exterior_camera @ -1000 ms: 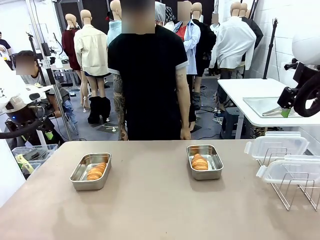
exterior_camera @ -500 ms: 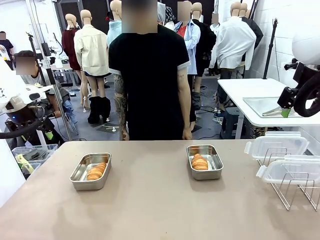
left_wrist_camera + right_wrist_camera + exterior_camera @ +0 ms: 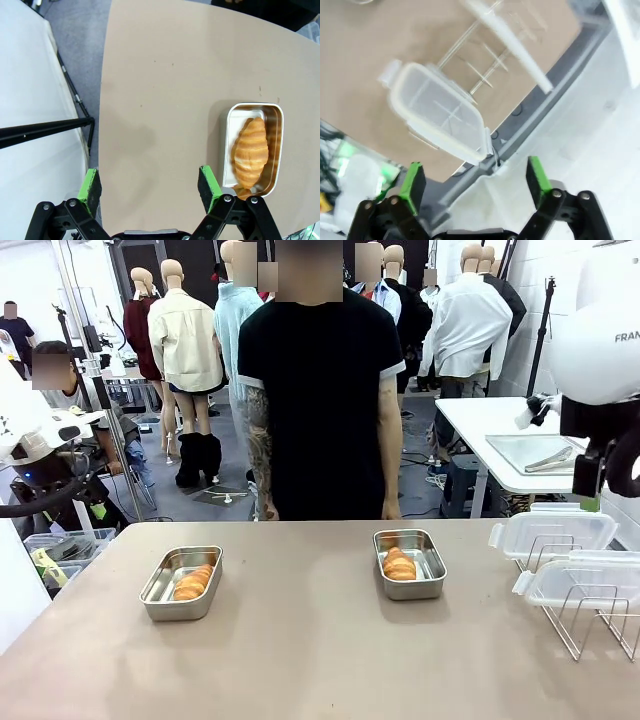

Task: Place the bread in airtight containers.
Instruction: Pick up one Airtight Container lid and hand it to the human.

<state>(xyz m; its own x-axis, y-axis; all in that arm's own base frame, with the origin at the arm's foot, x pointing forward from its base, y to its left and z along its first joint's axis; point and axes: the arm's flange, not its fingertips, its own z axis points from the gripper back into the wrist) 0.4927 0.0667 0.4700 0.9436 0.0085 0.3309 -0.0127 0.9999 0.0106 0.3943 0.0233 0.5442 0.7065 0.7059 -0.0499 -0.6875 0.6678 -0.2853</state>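
— Green pads on the left claw, set wide apart with nothing between them, at the bottom of its wrist view. What lies under it?
— Bare tan table. Just past the pad at lower right sits a steel pan, uncovered, with one golden roll lying lengthwise inside.
— And the right claw?
— Spread as well, and empty. Beyond it a clear lid lies on a wire rack near the table's edge. That picture is blurred.
— And the front view?
— The pan is at lower left of centre, and a second pan is right of centre. The second pan holds a second roll and is also uncovered. The pans are well apart. Two lids rest on the rack at the right edge.
— Any writing?
— The white right arm, upper right, shows "FRAN", cut off by the frame.
— Anyone there?
— A person in a black T-shirt stands at the far side, arms hanging down.
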